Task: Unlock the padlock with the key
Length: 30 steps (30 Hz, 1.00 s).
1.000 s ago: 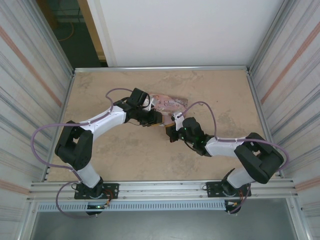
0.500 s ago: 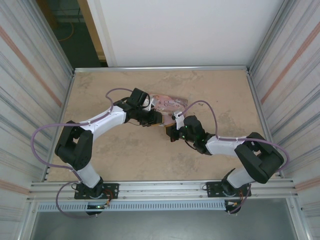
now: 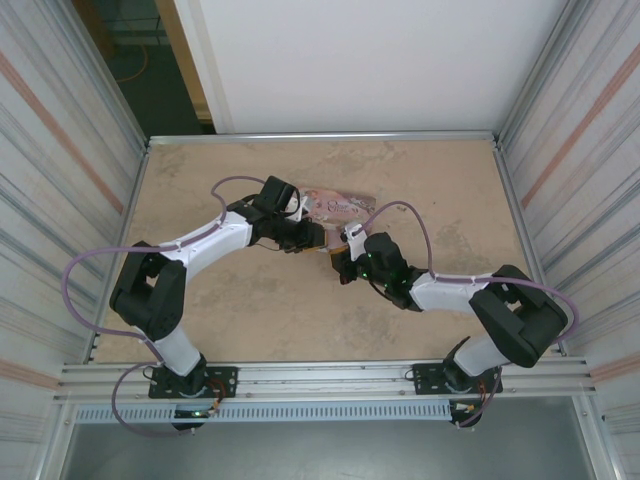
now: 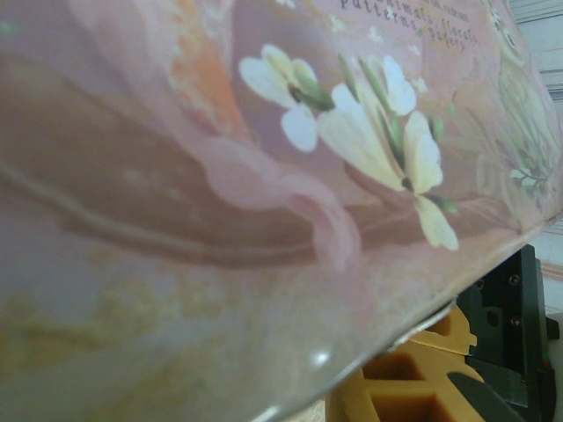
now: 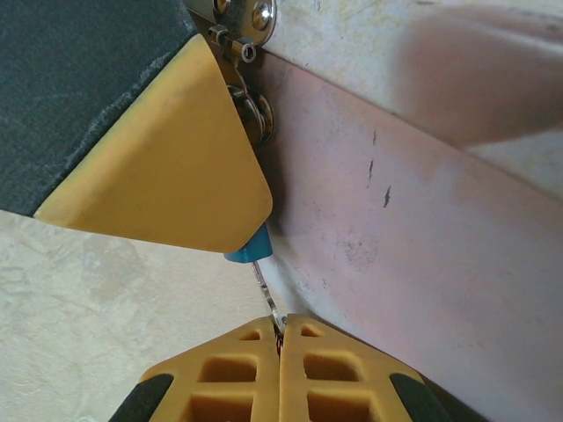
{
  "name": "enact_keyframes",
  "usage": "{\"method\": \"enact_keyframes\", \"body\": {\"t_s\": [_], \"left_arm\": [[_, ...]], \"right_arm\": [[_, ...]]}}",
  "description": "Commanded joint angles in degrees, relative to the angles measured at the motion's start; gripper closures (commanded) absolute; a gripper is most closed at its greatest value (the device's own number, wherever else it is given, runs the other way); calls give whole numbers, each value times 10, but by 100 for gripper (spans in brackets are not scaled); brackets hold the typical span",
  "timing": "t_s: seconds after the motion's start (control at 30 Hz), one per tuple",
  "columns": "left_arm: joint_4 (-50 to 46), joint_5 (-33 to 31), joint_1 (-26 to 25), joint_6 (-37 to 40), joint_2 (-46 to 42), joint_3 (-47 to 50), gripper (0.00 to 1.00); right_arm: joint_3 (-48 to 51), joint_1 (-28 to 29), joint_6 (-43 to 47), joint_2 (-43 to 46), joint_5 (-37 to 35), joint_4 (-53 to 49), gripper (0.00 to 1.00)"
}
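Here, mid-surface: pink illustrated tin [image 3: 340, 205] lies on the mottled beige surface [image 3: 250, 300], both arms converged on its near side. Left gripper [image 3: 312, 238] sits at the tin's near-left edge, right gripper [image 3: 343, 265] just below it.

Right wrist view: right gripper [image 5: 280, 338] has its yellow fingertips pressed together, clamped on the key [image 5: 266, 294]. The key is a thin metal shank running up from between the tips to the padlock [image 5: 250, 247]. Only a small blue end of the padlock shows, tight against the tin's pink side wall [image 5: 422, 229]. The rest is covered by a yellow finger [image 5: 167, 167] of the left gripper, which lies over it. Silvery latch rings [image 5: 258, 112] show just above, at the tin's edge.

Left wrist view: flowered tin lid [image 4: 264, 176] very close and blurred, one yellow finger [image 4: 413, 387] under its rim. Whether the left gripper is clamped or merely resting there, cannot tell.
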State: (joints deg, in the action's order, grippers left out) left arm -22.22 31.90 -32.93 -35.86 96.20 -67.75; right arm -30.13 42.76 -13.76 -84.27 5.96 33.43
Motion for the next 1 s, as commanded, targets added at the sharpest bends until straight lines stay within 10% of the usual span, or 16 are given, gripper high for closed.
{"method": "enact_keyframes", "body": {"t_s": [0.0, 0.97], "left_arm": [[5, 86, -19, 20, -24, -9, 83], [-2, 92, -23, 5, -19, -7, 83]], "right_arm": [[-40, 1, 39, 27, -17, 80, 100], [-68, -1, 88, 38, 10, 68, 100]]}}
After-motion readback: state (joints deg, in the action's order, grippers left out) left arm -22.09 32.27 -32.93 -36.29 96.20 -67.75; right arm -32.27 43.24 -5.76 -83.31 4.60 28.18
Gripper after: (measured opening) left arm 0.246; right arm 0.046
